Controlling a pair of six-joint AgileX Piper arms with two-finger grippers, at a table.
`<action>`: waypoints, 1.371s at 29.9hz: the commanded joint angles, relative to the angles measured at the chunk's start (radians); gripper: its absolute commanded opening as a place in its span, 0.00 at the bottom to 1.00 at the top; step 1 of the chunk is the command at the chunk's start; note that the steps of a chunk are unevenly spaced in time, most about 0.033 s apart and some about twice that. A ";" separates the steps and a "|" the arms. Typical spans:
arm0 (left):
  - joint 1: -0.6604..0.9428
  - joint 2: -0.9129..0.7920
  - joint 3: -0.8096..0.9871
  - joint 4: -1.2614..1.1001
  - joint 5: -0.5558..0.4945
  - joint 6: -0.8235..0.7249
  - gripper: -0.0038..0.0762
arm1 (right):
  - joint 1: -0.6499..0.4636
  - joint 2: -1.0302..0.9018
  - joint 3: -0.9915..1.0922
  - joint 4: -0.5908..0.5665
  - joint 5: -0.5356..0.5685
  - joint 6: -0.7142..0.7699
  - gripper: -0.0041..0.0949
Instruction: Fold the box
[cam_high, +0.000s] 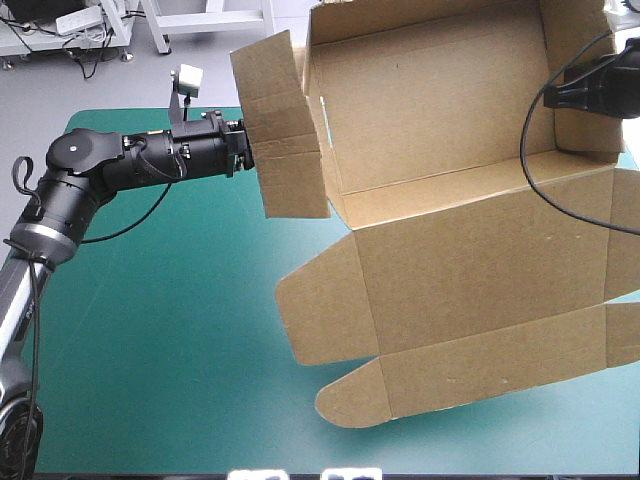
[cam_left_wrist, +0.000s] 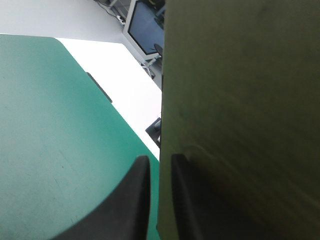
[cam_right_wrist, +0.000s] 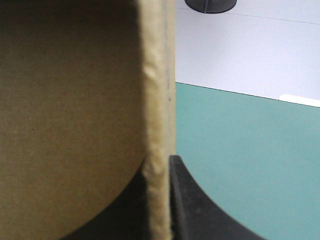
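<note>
Box (cam_high: 450, 250) sits opened out and tilted up over the right half of the table (cam_high: 150, 350). Left gripper (cam_left_wrist: 160, 161) is opening at its left side flap, right gripper (cam_right_wrist: 161, 165) pinched on its right wall.

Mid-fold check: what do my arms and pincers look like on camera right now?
Left arm: black rounded segments, round elbow cap, silvery lower link. Right arm: black too, mostly out of frame. Left pincer and right pincer: broad black curved fins.
</note>
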 joint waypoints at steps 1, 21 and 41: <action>0.000 -0.035 -0.035 -0.114 0.045 0.000 0.34 | -0.005 -0.009 -0.020 0.036 -0.063 0.002 0.03; 0.000 -0.035 -0.035 -0.205 0.102 0.000 0.48 | -0.003 0.045 -0.005 0.060 -0.070 0.002 0.03; 0.000 -0.035 -0.035 -0.135 -0.009 0.040 0.48 | 0.039 0.053 -0.005 0.137 -0.058 -0.001 0.03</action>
